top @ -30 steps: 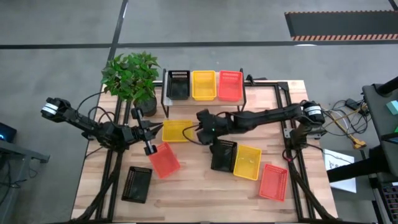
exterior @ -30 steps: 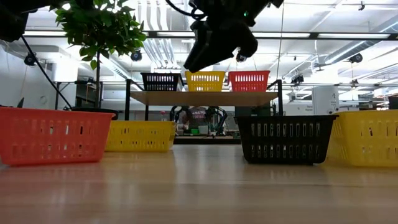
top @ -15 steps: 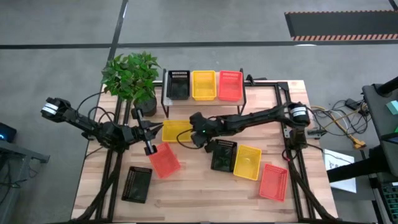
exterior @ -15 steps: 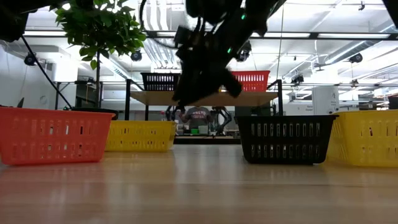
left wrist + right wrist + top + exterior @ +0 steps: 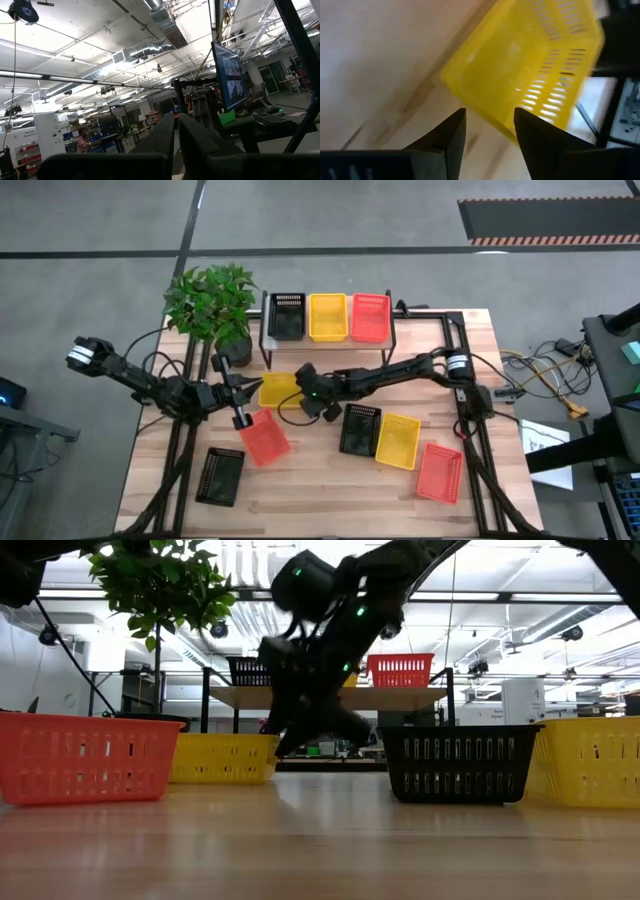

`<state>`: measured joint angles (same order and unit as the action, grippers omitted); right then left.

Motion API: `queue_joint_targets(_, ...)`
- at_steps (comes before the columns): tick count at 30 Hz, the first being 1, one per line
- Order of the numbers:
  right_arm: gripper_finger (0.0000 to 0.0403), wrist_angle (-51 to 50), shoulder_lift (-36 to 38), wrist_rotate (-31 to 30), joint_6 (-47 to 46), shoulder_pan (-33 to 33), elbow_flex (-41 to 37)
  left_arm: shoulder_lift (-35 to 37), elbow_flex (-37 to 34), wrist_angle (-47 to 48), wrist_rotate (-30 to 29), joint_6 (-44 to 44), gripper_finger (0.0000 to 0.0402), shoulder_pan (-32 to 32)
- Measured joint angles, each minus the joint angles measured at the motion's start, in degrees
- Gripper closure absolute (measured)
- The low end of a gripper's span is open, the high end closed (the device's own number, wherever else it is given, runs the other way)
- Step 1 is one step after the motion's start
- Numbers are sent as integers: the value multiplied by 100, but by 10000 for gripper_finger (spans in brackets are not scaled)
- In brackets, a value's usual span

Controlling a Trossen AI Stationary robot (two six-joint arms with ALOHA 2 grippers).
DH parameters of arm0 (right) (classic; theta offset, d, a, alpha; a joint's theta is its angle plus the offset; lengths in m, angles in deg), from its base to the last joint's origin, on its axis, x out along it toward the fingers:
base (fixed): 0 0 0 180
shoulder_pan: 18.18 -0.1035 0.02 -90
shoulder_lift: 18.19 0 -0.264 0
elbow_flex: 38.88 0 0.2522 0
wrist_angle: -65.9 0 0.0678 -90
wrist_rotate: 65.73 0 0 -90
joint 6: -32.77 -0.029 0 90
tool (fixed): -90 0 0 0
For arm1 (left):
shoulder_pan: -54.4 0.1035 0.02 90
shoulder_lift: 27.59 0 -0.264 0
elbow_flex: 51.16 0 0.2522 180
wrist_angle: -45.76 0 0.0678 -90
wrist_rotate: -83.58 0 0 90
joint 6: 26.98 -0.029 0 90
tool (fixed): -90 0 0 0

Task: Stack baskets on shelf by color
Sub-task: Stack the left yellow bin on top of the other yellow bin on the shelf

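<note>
Your right hand (image 5: 303, 388), fingers spread, nears the rim of the yellow basket (image 5: 280, 389) at the bench's (image 5: 330, 500) centre; clip that rim and it slides toward nine o'clock, where the left hand (image 5: 236, 393) waits pressed together.

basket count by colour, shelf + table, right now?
Black baskets: 3
Yellow baskets: 3
Orange baskets: 3
Total: 9
</note>
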<state>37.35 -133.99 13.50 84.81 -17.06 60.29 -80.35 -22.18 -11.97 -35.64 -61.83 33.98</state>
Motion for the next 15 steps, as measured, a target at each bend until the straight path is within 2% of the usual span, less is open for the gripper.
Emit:
queue_joint_targets(4,254,-117,-288,24,206,-37,373,-3,0,1,0,0,391,0)
queue_joint_targets(7,276,-501,-414,36,219,-84,703,-4,-7,1,0,0,391,0)
queue_joint_targets(11,331,-1040,-464,220,-99,-194,1082,14,-13,1,0,-2,391,2)
queue_joint_targets(15,385,-1696,-464,420,-815,-402,1567,59,-13,-2,0,-2,391,2)
